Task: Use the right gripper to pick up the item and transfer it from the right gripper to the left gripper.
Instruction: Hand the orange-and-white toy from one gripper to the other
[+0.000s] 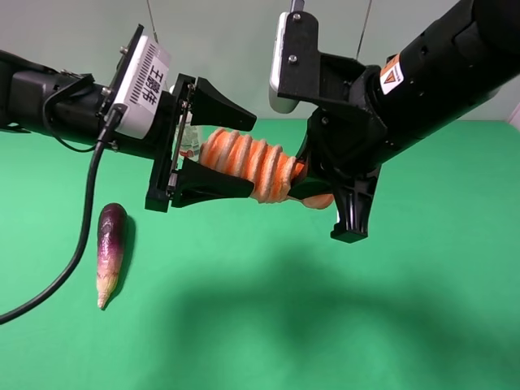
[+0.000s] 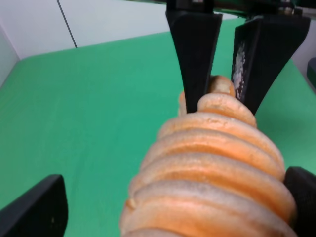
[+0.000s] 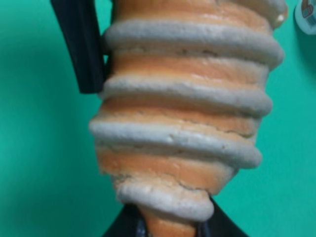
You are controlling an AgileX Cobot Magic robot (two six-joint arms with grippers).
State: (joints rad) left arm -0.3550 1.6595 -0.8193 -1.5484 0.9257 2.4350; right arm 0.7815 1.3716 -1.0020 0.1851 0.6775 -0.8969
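The orange-and-cream spiral roll (image 1: 248, 162) hangs tilted in the air above the green table. My right gripper (image 1: 313, 180) is shut on its right end. In the left wrist view its two black fingers (image 2: 195, 49) pinch the roll's far tip (image 2: 217, 89). My left gripper (image 1: 253, 156) is open, with one jaw above and one below the roll's left half. In the left wrist view one finger (image 2: 34, 207) stands well clear of the roll and the other finger (image 2: 302, 190) is at its side. The right wrist view shows the roll (image 3: 182, 113) close up with a left finger (image 3: 81, 44) beside it.
A purple eggplant (image 1: 111, 248) lies on the green table (image 1: 284, 325) at the left, below the left arm. A white bottle (image 1: 188, 140) stands behind the left gripper; its cap shows in the right wrist view (image 3: 306, 15). A black cable (image 1: 81, 236) trails from the left arm.
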